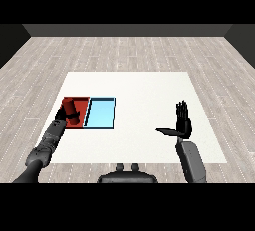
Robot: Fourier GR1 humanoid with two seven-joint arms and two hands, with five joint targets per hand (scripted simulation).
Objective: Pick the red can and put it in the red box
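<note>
- Left hand (72,117) is what I check first: its fingers are curled round the red can (68,107), which it holds tilted over the red tray (79,100).
- White table (144,90): the largest item in my view; both trays lie on its left part.
- Light blue tray (101,114): it lies touching the red tray's right edge and holds nothing I can see.
- Red tray: the can and the hand hide much of its floor. I cannot tell whether the can touches that floor or hangs just above it.
- Right hand (183,120): well apart from both trays, upright, fingers straight and together, thumb spread to the side, holding nothing.
- Step in hand, as I judge it: placement, late in the task.
- Next move, as I judge it: lower the can until it rests inside the tray walls, then uncurl the fingers and lift the hand without knocking the can over.
</note>
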